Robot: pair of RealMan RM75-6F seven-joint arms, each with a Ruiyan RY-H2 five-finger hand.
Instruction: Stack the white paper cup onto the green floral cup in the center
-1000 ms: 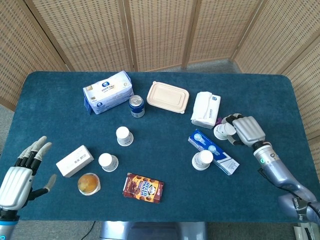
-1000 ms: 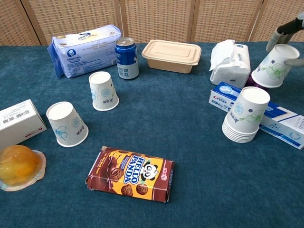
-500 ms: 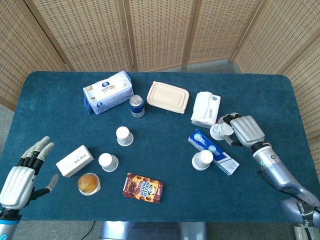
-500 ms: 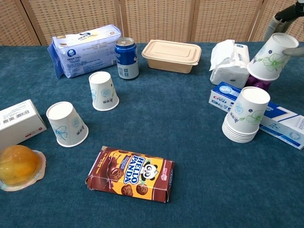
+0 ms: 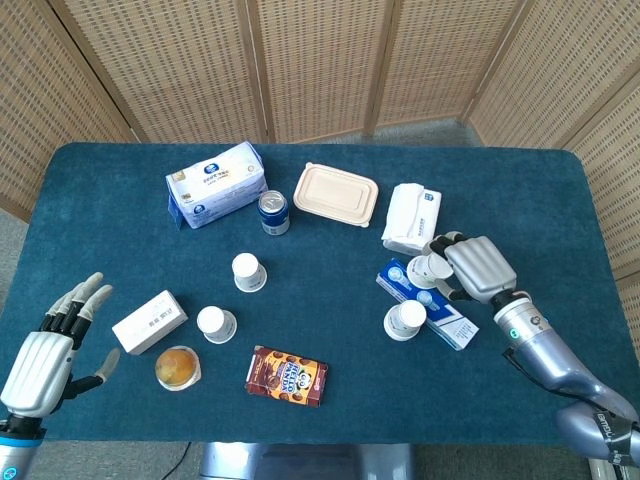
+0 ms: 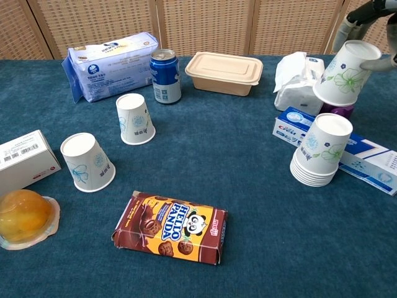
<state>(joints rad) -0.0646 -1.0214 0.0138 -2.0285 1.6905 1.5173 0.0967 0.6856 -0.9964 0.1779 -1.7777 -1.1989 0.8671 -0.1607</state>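
A: Where is the white paper cup with the green flower print (image 6: 345, 72)?

B: It is in the air, tilted, gripped by the right hand (image 5: 478, 268), whose fingers wrap around its side. In the head view it hangs over the blue and white flat carton (image 5: 428, 304), just beside the white tissue pack (image 5: 411, 219).

A: And the stack it belongs on?

B: The stack of white green-floral paper cups (image 6: 321, 150) stands on the dark blue cloth-covered counter (image 6: 260, 211), touching the front edge of that carton. The held cup is above and behind it in the chest view, apart from it, so it is not yet seated on the stack.

A: What about the left hand (image 5: 52, 344)?

B: It hovers at the counter's near left edge, empty, fingers stretched out and spread.

A: What else lies around?

B: Two white paper cups with blue print: one upside down (image 6: 135, 118) near the blue drink can (image 6: 165, 76), one upside down beside a small white cardboard box (image 5: 149, 321). An orange jelly cup (image 6: 23, 217) sits near that box. A brown Hello Panda biscuit box (image 6: 170, 227) lies flat at the front. At the back are a blue and white soft pack (image 6: 109, 56) and a beige lidded food container (image 6: 224, 72).
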